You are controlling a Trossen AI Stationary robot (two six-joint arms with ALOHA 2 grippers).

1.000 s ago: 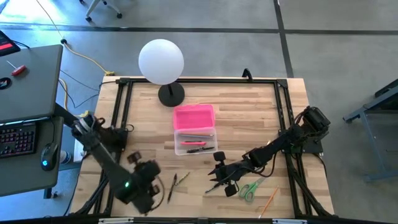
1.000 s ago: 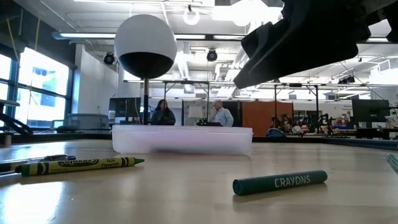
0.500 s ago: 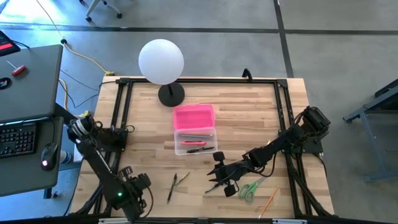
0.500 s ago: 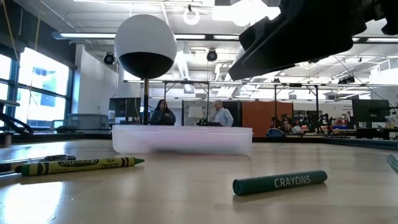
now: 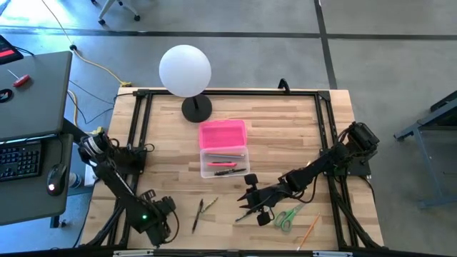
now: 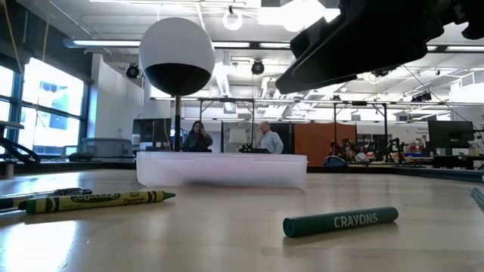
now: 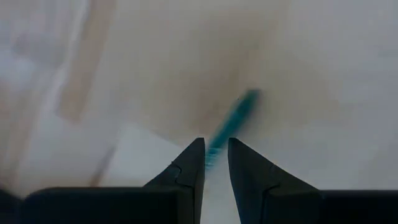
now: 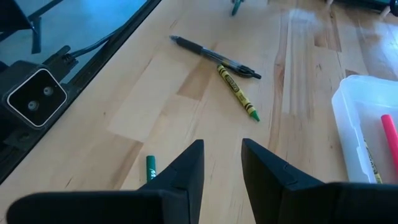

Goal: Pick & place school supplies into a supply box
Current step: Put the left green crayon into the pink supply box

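The clear supply box (image 5: 223, 163) sits mid-table with its pink lid (image 5: 223, 133) lying behind it; a pink-red pen (image 5: 226, 164) lies inside. A dark pen (image 8: 214, 55) and a yellow-green crayon (image 8: 238, 93) lie on the wood left of the box. A dark green crayon (image 6: 340, 221) lies near my right gripper (image 8: 222, 144), which is open and hovers above the table, in front of the box. Green-handled scissors (image 5: 285, 216) and an orange pencil (image 5: 308, 230) lie to its right. My left gripper (image 7: 216, 142) is at the table's near left corner, part open above a teal pen (image 7: 233, 118). My left gripper does not hold the teal pen. The pen lies on the table beyond the fingertips, slanting across the view. The view is blurred, so more cannot be told.
A white globe lamp (image 5: 186, 71) on a black base stands at the far edge behind the box. A black frame (image 5: 143, 121) runs round the table top. A desk with a keyboard (image 5: 21, 157) stands left of the table. People show far off in the room.
My left gripper has drawn back from beside the dark pen and crayon toward the table's near left corner, and is still moving. My right gripper has edged slightly upward. The supplies on the table have stayed put.
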